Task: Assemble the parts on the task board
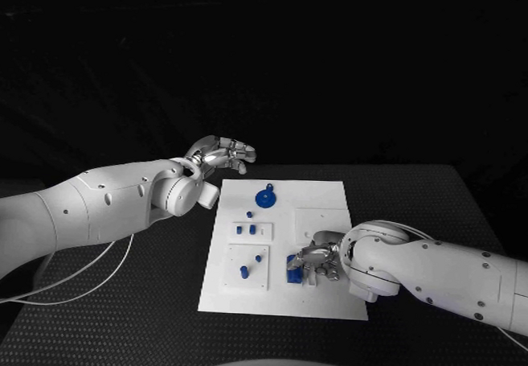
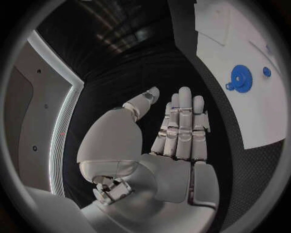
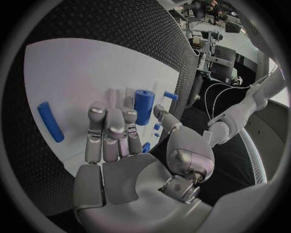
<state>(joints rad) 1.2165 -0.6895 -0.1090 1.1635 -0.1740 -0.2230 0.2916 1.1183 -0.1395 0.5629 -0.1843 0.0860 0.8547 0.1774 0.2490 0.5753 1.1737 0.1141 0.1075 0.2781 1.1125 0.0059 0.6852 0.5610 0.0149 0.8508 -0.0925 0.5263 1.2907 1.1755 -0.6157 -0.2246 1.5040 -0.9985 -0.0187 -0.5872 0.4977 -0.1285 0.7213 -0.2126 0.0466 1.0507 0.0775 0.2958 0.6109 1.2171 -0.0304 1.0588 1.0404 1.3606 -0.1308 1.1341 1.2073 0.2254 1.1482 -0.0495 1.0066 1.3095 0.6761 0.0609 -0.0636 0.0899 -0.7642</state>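
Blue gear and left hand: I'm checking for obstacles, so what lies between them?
In the left wrist view, only bare white task board and black table lie between the left hand and the blue gear.

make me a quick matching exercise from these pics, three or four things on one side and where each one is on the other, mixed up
Things:
1. left hand
2. right hand
3. blue gear
4. task board

Places:
A. lying on the far part of the board
B. middle of the black table
C. over the near part of the board, beside a blue cylinder
D. open above the bare table, off the board's far left corner

Pairs: 1-D, 2-C, 3-A, 4-B
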